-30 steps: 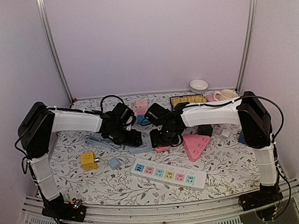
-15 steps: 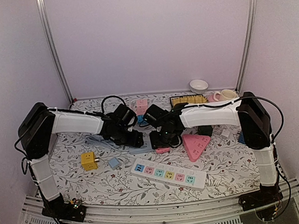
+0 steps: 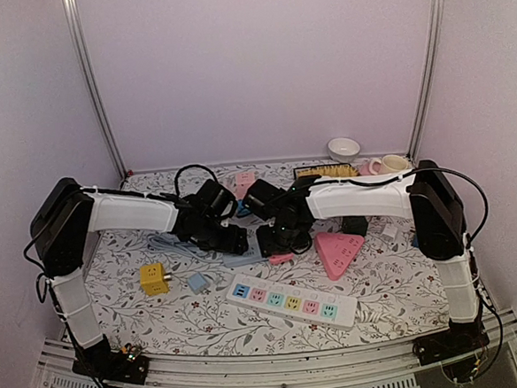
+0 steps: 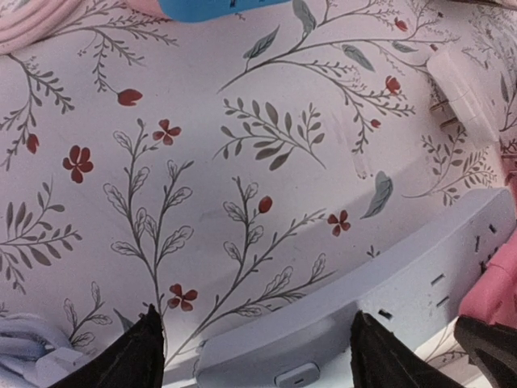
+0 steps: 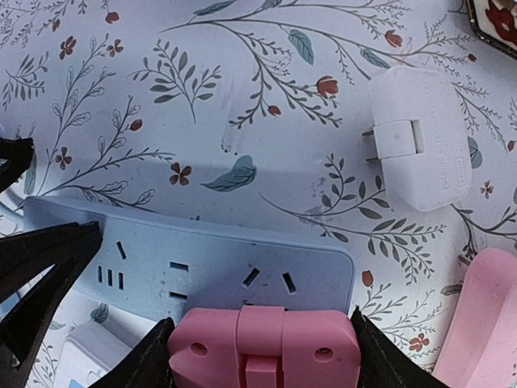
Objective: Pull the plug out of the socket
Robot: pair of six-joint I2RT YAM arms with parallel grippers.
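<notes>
Pale lilac back wall (image 3: 259, 70), plain; matching side walls (image 3: 13, 105) left and right. Aluminium posts (image 3: 92, 90) in both far corners. Table (image 3: 398, 282) covered in white floral print, red blossoms, grey-green leaves. Metal rail (image 3: 280, 370) along near edge. Soft, even light; faint shadows.

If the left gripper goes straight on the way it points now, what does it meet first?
Probably the pale blue power strip: its end lies between the open fingers of the left gripper, just ahead. Depth is unclear. The pink plug, held by the right gripper, sits further along.
</notes>
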